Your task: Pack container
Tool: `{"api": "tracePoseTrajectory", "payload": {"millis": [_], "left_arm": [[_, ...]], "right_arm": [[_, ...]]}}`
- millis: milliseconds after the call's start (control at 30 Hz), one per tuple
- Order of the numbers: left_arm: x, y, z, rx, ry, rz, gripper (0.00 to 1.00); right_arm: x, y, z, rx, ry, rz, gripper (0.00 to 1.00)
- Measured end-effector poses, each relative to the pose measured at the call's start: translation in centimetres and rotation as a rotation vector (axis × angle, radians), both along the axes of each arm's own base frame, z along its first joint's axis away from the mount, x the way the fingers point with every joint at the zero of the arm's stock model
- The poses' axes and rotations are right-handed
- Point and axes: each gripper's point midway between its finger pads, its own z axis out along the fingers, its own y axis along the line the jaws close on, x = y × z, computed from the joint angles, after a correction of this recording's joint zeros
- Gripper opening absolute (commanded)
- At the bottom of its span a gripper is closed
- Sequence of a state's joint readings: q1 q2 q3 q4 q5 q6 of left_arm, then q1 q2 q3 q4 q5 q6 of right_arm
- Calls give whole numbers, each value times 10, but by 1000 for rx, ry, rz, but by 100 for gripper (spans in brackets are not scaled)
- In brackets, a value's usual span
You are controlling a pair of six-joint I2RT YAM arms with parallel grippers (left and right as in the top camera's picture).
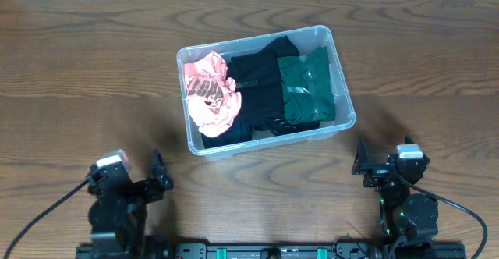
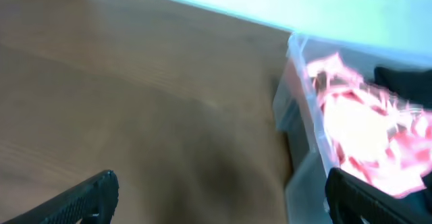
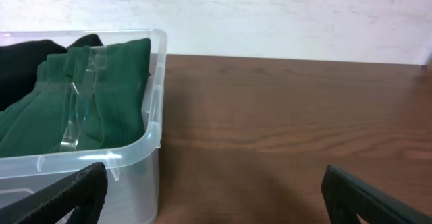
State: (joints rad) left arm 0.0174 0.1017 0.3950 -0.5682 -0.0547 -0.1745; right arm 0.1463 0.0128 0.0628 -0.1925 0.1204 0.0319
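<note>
Dark wood table [image 1: 78, 79]: your container [image 1: 258, 38] sits mid-table, holding pink garment [image 1: 212, 95] (dark print, unreadable), black garment [image 1: 257, 79], green garment [image 1: 306, 87]. Left gripper [image 2: 219, 200], right gripper [image 3: 212, 193]: fingers spread, empty, apart from container.

A robotics test bench rather than a home: two black robot arms, the left arm [image 1: 117, 208] and the right arm [image 1: 405, 200], stand at the near edge of a dark wood-grain table [image 1: 78, 72], by a black rail [image 1: 257, 251] along that edge, with black cables [image 1: 468, 216] looping toward both near corners. A plain white wall [image 3: 270, 15] runs behind the far edge. The only domestic touch is a clear plastic container [image 1: 273, 139] of folded clothes [image 1: 257, 87] near the middle of the tabletop.
</note>
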Motion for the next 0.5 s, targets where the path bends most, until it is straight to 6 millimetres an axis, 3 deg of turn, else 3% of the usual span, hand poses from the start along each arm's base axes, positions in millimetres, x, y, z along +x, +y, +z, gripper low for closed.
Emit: {"api": "tracePoseTrajectory", "payload": {"millis": [267,367,500], "left_arm": [[39,-10,-5,6,-294,-65,98],[42,-12,-29,3,-258,-78,98],[41,-15,-29,3,-254,-90,98]], "right_arm": [[0,0,0,0,0,0,99],[0,0,0,0,0,-1,99],[0,0,0,0,-1,0,99]]}}
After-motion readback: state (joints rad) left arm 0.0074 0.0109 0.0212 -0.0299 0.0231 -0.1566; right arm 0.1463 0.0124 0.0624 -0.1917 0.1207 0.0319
